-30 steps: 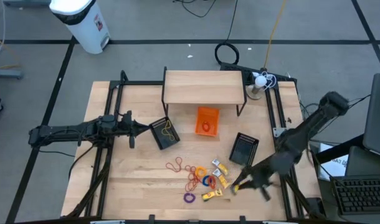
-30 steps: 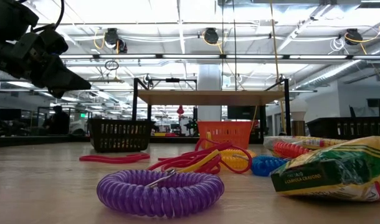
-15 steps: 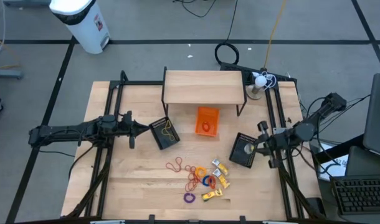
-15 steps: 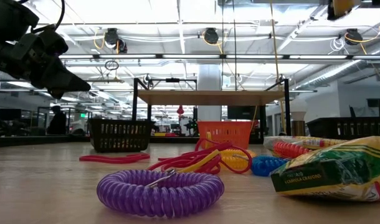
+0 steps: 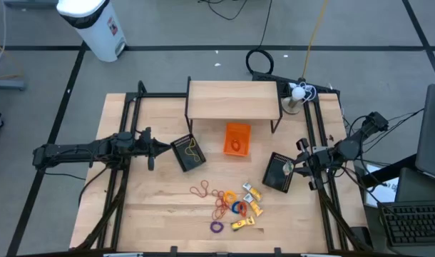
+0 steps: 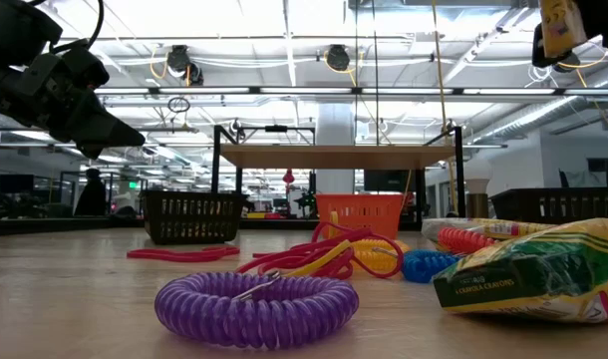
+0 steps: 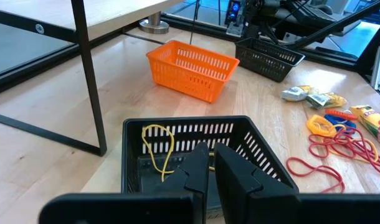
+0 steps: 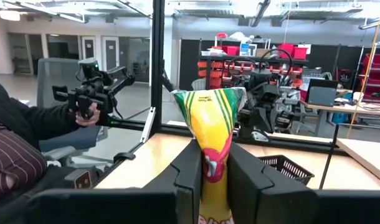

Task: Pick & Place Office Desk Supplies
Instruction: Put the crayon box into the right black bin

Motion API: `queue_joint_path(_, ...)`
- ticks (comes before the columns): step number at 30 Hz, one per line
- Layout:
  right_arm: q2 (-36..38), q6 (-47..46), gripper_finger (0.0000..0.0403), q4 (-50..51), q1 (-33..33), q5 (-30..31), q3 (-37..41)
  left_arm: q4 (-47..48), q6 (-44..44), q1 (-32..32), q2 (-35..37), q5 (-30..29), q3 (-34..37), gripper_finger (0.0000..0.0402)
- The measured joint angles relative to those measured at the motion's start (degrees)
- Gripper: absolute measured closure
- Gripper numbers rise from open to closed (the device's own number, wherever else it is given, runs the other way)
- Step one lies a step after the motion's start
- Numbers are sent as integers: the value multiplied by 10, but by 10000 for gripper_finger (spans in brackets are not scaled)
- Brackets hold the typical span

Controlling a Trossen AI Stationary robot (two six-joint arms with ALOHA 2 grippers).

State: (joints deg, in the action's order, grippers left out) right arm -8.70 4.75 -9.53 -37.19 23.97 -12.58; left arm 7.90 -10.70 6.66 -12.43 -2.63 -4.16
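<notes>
Crayon packet (image 8: pixel 212 134), yellow and green, stands clamped between the fingers of the right gripper (image 8: pixel 210 167), which hangs raised at the table's right side, just beside a black mesh basket (image 5: pixel 279 172). In the low view the packet (image 6: pixel 556 27) shows high against the ceiling lights. Across the table, the left gripper (image 7: pixel 209 163) hovers with its fingers pressed together over a second black basket (image 7: pixel 196 140) that holds a yellow rubber band (image 7: pixel 157 149); in the high view it (image 5: pixel 158 148) sits at that basket's (image 5: pixel 189 152) left edge. Between the two black baskets sits an orange basket (image 5: pixel 237 138) below a wooden shelf (image 5: pixel 234 99). Loose supplies lie near the table's front: red rubber bands (image 5: pixel 209 193), a blue coil ring (image 5: pixel 239 208), a purple coil ring (image 5: pixel 216 227) and more yellow packets (image 5: pixel 252 198). Beyond the table, a person's hand (image 8: pixel 85 116) grips a control handle.
</notes>
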Motion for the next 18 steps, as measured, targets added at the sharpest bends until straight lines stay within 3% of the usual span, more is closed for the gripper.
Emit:
queue_joint_path(11,-13,-10,360,15,0,0,-2,0,0,0,0,0,0,376)
queue_joint_path(18,-72,-10,360,19,0,0,-57,0,0,0,0,0,0,376)
